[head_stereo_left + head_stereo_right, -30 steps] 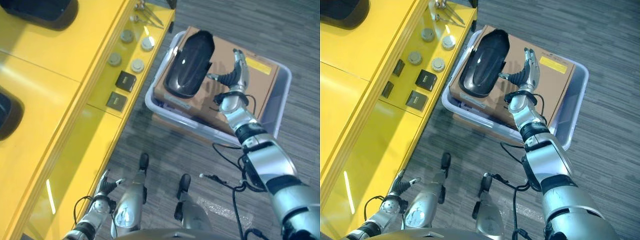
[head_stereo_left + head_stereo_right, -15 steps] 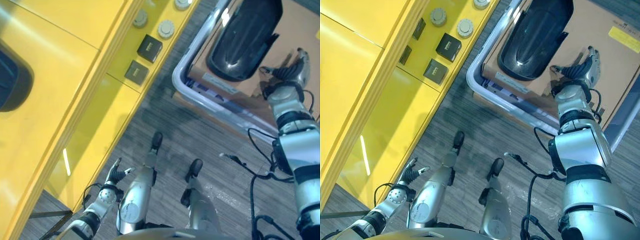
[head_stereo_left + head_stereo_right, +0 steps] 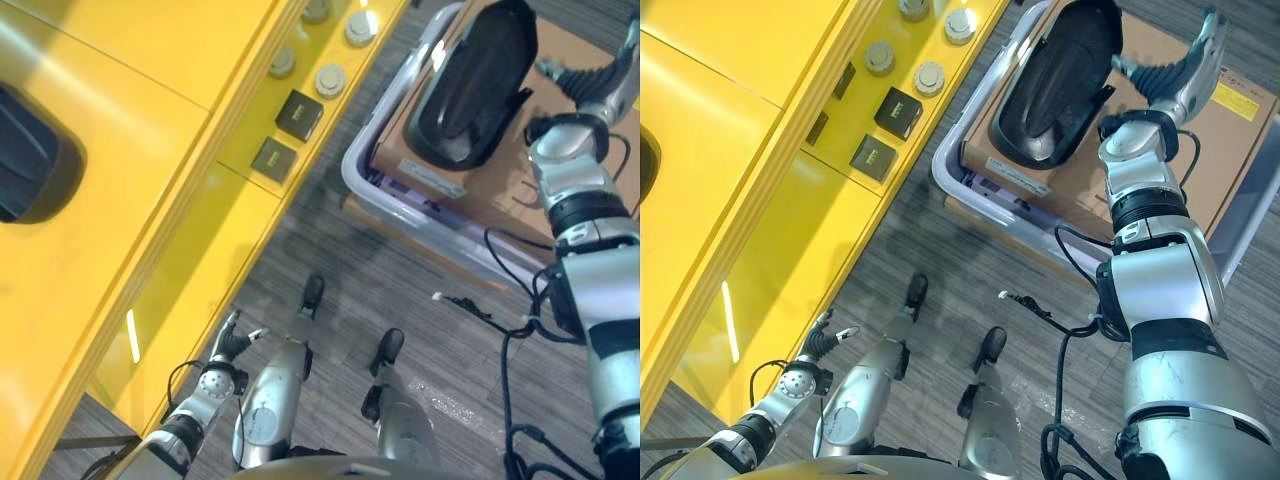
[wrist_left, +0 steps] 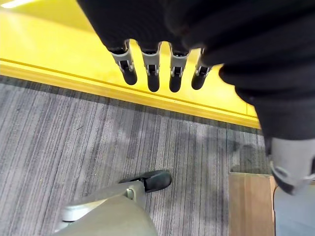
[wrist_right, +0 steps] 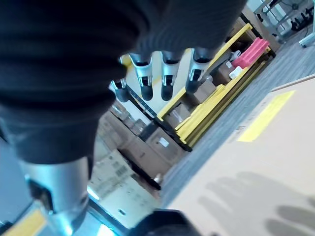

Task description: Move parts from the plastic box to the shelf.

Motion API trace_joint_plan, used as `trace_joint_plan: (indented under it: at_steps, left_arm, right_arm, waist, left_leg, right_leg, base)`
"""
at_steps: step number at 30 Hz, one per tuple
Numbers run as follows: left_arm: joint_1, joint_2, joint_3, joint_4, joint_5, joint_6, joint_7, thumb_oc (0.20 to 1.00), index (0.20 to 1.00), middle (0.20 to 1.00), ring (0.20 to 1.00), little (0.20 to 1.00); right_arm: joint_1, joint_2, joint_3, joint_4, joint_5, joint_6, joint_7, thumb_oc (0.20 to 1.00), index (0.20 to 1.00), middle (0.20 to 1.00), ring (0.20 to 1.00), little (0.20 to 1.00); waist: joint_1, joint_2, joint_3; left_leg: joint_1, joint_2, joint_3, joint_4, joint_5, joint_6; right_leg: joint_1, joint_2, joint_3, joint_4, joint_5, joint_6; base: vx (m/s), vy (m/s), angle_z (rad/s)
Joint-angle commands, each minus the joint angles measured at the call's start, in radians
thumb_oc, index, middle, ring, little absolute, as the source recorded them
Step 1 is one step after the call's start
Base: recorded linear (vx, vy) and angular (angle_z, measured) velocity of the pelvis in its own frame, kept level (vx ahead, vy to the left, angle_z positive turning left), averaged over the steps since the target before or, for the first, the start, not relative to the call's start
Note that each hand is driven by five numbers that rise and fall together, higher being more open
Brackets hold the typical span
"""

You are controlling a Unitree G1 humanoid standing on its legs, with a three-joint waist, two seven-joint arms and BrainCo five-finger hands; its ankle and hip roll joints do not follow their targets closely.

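A translucent plastic box stands on the floor right of the yellow shelf. A brown cardboard box fills it, and a large black curved part lies on top. My right hand hovers over the cardboard just right of the black part, open with straight fingers and holding nothing. My left hand hangs low beside the shelf's lower front, open and empty, its fingers pointing at the yellow edge.
On the shelf's ledge lie several round grey parts and two black square parts. A big dark part sits on the shelf top at far left. Grey carpet runs between the shelf and the box.
The camera has swung, so the whole scene has shifted. My right hand has moved from beside the middle to beside the upper end of the black part. The left hand stays low.
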Motion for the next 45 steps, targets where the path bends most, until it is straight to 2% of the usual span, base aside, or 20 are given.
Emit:
trace_joint_plan:
  at_steps: [1, 4, 7, 10, 11, 17, 20, 22, 23, 24, 31, 38, 40, 45]
  left_arm:
    - [-0.031, 0.008, -0.022, 0.033, -0.022, -0.009, 0.022, 1.0, 1.0, 1.0, 1.0, 1.0]
    - [-0.032, 0.009, -0.022, 0.041, -0.024, -0.008, 0.017, 1.0, 1.0, 1.0, 1.0, 1.0]
    - [-0.039, 0.01, -0.027, 0.065, -0.034, -0.004, 0.008, 1.0, 1.0, 1.0, 1.0, 1.0]
    - [-0.046, 0.009, -0.039, 0.071, -0.04, -0.005, 0.001, 1.0, 1.0, 1.0, 1.0, 1.0]
    - [-0.053, 0.006, -0.046, 0.072, -0.041, -0.003, -0.002, 1.0, 1.0, 1.0, 1.0, 1.0]
    - [-0.068, 0.002, -0.063, 0.048, -0.035, 0.004, -0.009, 1.0, 1.0, 1.0, 1.0, 1.0]
    - [-0.069, -0.005, -0.068, 0.028, -0.033, 0.011, -0.013, 1.0, 1.0, 1.0, 1.0, 1.0]
    - [-0.069, -0.004, -0.069, 0.027, -0.033, 0.012, -0.013, 1.0, 1.0, 1.0, 1.0, 1.0]
    - [-0.069, -0.002, -0.066, 0.018, -0.036, 0.012, -0.016, 1.0, 1.0, 1.0, 1.0, 1.0]
    - [-0.068, -0.002, -0.066, 0.015, -0.032, 0.013, -0.018, 1.0, 1.0, 1.0, 1.0, 1.0]
    - [-0.043, 0.005, -0.041, 0.011, -0.012, 0.016, -0.03, 1.0, 1.0, 1.0, 1.0, 1.0]
    - [-0.025, 0.009, 0.009, 0.007, -0.035, 0.009, -0.029, 1.0, 1.0, 1.0, 1.0, 1.0]
    - [-0.006, 0.011, 0.037, -0.026, -0.058, 0.007, -0.028, 1.0, 1.0, 1.0, 1.0, 1.0]
    - [0.023, 0.031, 0.057, -0.155, -0.106, -0.004, -0.052, 1.0, 1.0, 1.0, 1.0, 1.0]
  right_arm:
    - [-0.009, -0.054, 0.087, -0.012, -0.017, -0.032, -0.039, 1.0, 1.0, 1.0, 1.0, 1.0]
    - [-0.027, -0.033, 0.11, 0.025, -0.02, -0.03, -0.015, 1.0, 1.0, 1.0, 1.0, 1.0]
    - [-0.056, 0.011, 0.144, 0.116, 0.015, -0.024, 0.073, 1.0, 1.0, 1.0, 1.0, 1.0]
    - [-0.072, 0.016, 0.156, 0.188, 0.038, -0.007, 0.107, 1.0, 1.0, 1.0, 1.0, 1.0]
    - [-0.066, 0.015, 0.14, 0.23, 0.067, 0.003, 0.146, 1.0, 1.0, 1.0, 1.0, 1.0]
    - [-0.038, -0.001, 0.104, 0.323, 0.065, 0.06, 0.143, 1.0, 1.0, 1.0, 1.0, 1.0]
    - [0.006, 0.005, 0.056, 0.348, 0.1, 0.074, 0.164, 1.0, 1.0, 1.0, 1.0, 1.0]
    - [0.008, 0.005, 0.055, 0.348, 0.1, 0.074, 0.164, 1.0, 1.0, 1.0, 1.0, 1.0]
    - [0.026, 0.005, 0.038, 0.351, 0.126, 0.077, 0.188, 0.366, 0.366, 0.366, 0.366, 0.366]
    - [0.031, -0.001, 0.031, 0.351, 0.134, 0.076, 0.199, 0.2, 0.2, 0.2, 0.2, 0.2]
    - [0.101, -0.006, 0.009, 0.318, 0.16, 0.053, 0.225, 0.2, 0.2, 0.2, 0.2, 0.2]
    - [0.233, 0.0, -0.009, 0.241, 0.109, 0.036, 0.195, 0.2, 0.2, 0.2, 0.2, 0.2]
    - [0.305, 0.018, -0.015, 0.194, 0.062, 0.041, 0.194, 0.2, 0.2, 0.2, 0.2, 0.2]
    - [0.406, 0.011, -0.056, 0.164, 0.042, 0.039, 0.202, 0.2, 0.2, 0.2, 0.2, 0.2]
  waist:
    - [0.016, -0.056, -0.066]
    - [0.021, -0.056, -0.065]
    - [0.036, -0.058, -0.053]
    - [0.045, -0.053, -0.044]
    - [0.052, -0.048, -0.035]
    - [0.072, -0.023, -0.022]
    - [0.084, -0.002, -0.02]
    - [0.084, -0.002, -0.021]
    - [0.087, 0.005, -0.021]
    - [0.088, 0.008, -0.022]
    - [0.081, 0.003, -0.038]
    - [0.036, -0.032, -0.058]
    - [0.009, -0.053, -0.07]
    - [-0.014, -0.068, -0.093]
  left_leg:
    - [0.049, 0.004, -0.037, 0.008, -0.149, -0.047]
    - [0.045, 0.003, -0.044, 0.009, -0.147, -0.048]
    - [0.03, 0.0, -0.051, 0.007, -0.137, -0.05]
    - [0.019, -0.002, -0.055, 0.004, -0.13, -0.052]
    - [0.012, -0.006, -0.061, 0.004, -0.127, -0.054]
    - [-0.013, -0.021, -0.072, 0.002, -0.116, -0.057]
    - [-0.022, -0.028, -0.079, 0.001, -0.114, -0.056]
    - [-0.022, -0.028, -0.08, 0.001, -0.114, -0.056]
    - [-0.026, -0.032, -0.083, 0.0, -0.113, -0.056]
    - [-0.027, -0.033, -0.084, 0.0, -0.113, -0.056]
    - [-0.014, -0.029, -0.08, -0.001, -0.116, -0.056]
    - [0.03, -0.012, -0.068, 0.002, -0.132, -0.055]
    - [0.057, -0.001, -0.05, 0.007, -0.144, -0.053]
    - [0.095, 0.01, -0.039, 0.017, -0.16, -0.05]
  right_leg:
    - [-0.059, -0.098, 0.073, -0.001, 0.021, 0.047]
    - [-0.058, -0.098, 0.068, 0.0, 0.019, 0.046]
    - [-0.07, -0.099, 0.061, -0.001, 0.026, 0.047]
    - [-0.076, -0.1, 0.056, -0.002, 0.03, 0.049]
    - [-0.079, -0.103, 0.051, -0.002, 0.033, 0.05]
    - [-0.09, -0.112, 0.039, -0.002, 0.038, 0.055]
    - [-0.09, -0.12, 0.026, -0.003, 0.037, 0.059]
    - [-0.091, -0.12, 0.025, -0.003, 0.037, 0.059]
    - [-0.093, -0.124, 0.022, -0.003, 0.037, 0.06]
    - [-0.093, -0.125, 0.02, -0.003, 0.036, 0.06]
    - [-0.082, -0.126, 0.022, -0.003, 0.029, 0.059]
    - [-0.047, -0.117, 0.027, -0.003, 0.018, 0.05]
    - [-0.028, -0.109, 0.04, 0.0, 0.01, 0.043]
    - [0.006, -0.105, 0.039, 0.005, -0.006, 0.039]
  base:
    - [-0.01, -0.013, 0.06]
    - [-0.02, -0.014, 0.11]
    - [-0.04, -0.013, 0.1]
    - [0.0, 0.0, 0.01]
    - [0.0, 0.0, 0.08]
    - [0.0, 0.014, 0.12]
    - [0.0, 0.023, 0.09]
    - [0.0, 0.012, 0.06]
    - [0.0, 0.013, 0.09]
    - [0.01, 0.02, 0.1]
    - [0.01, 0.006, 0.03]
    - [0.01, -0.026, 0.02]
    - [0.03, -0.042, 0.0]
    - [0.01, -0.05, -0.16]
